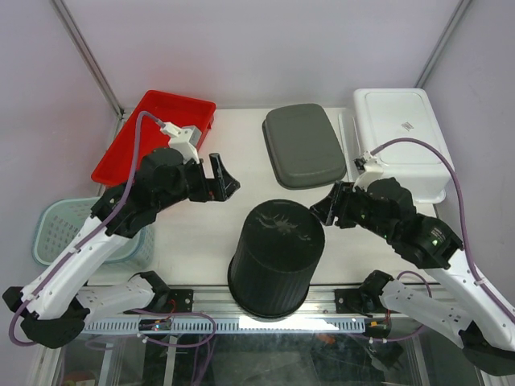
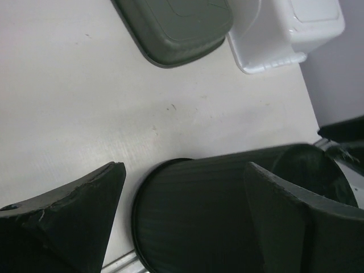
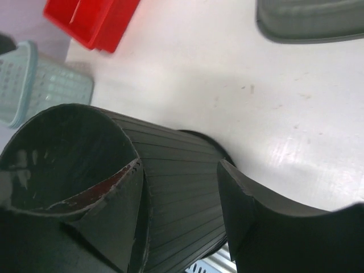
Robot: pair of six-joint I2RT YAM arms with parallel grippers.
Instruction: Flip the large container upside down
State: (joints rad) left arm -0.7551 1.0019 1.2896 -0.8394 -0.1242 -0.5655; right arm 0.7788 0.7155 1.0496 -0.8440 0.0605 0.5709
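One black bin (image 1: 276,256) is seen at 6 o'clock on the tabletop (image 1: 201,233), close to the near edge. It is stood with its wider rim down and its closed, scuffed end up.

Two arms are counted. The left gripper (image 1: 225,173) is held at 10 o'clock from the bin, clear of it, with its jaws spread wide and nothing between them. The right gripper (image 1: 326,201) is held at 2 o'clock, just beside the bin's upper edge, with its jaws about half open and empty; whether it touches cannot be told.

Four other things are counted: one grey lid (image 1: 303,145) at 12 o'clock, one white box (image 1: 398,133) at 2 o'clock, one red tray (image 1: 173,108) at 10 o'clock, and one pale green basket (image 1: 56,225) at 8 o'clock, off the tabletop's edge.
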